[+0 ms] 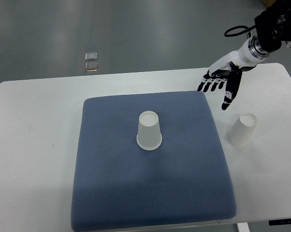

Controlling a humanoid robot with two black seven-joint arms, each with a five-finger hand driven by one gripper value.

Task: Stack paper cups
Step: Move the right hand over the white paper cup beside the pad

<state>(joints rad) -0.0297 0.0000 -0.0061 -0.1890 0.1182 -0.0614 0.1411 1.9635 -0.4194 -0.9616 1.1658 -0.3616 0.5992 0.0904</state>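
A white paper cup [149,130] stands upside down near the middle of the blue mat [150,193]. A second white paper cup [242,129] stands upside down on the bare white table to the right of the mat. My right hand [219,86] hovers above the mat's far right corner, up and to the left of the second cup, with its fingers spread and holding nothing. Its arm comes in from the top right. The left arm does not show.
The white table [34,145] runs around the mat on all sides, with its far edge at the top. Two small shiny squares [91,61] lie on the grey floor beyond the table.
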